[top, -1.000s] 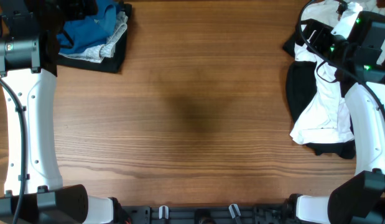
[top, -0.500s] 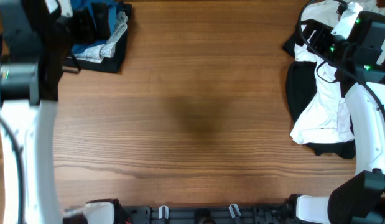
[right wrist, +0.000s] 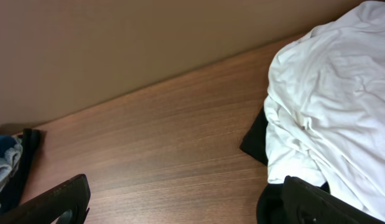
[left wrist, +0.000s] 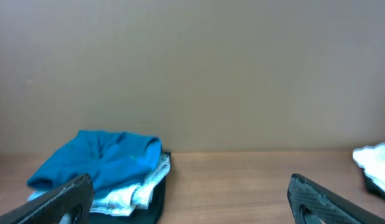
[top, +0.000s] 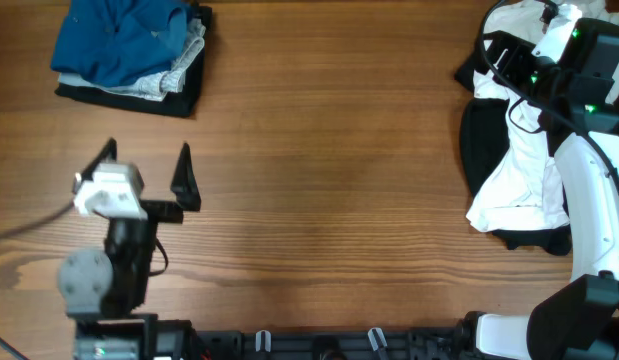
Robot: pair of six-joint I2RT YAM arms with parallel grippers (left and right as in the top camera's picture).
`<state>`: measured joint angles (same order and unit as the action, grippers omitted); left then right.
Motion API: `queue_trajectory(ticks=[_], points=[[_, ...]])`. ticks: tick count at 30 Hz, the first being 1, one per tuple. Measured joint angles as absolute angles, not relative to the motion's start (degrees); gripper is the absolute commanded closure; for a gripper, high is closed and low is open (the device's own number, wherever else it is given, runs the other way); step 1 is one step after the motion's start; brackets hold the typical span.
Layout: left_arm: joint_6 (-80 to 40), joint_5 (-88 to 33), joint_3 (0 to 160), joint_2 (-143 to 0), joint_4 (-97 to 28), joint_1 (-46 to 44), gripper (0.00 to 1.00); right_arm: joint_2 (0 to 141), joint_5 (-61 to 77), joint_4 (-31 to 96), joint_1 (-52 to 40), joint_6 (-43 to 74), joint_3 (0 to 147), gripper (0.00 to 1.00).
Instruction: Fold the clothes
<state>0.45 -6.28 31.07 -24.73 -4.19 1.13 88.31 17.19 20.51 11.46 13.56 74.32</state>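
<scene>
grippers open, nothing held

the left gripper is spread wide and empty over the lower left of the table. the right gripper is likewise spread and empty beside the white-and-black pile at the right edge. a folded stack is laid in the upper left corner.

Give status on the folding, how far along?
Done: a folded stack, blue garment on top, sits far left. In hand: nothing; left hand and right hand are both open and empty. Left: the white garment and black garment lie heaped on the right, unfolded.
</scene>
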Motion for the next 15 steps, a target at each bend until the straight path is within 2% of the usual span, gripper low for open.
queue_trajectory(ticks=[7, 15], points=[[-2.7, -5.89, 12.47, -11.4, 4.19, 1.13, 0.0, 88.31, 17.37, 20.51, 11.46, 13.56, 74.32, 0.0], [-3.86, -4.49, 8.34, -6.44, 4.82, 1.13, 0.0, 88.31, 17.39, 20.51, 11.46, 13.56, 74.32, 0.0]])
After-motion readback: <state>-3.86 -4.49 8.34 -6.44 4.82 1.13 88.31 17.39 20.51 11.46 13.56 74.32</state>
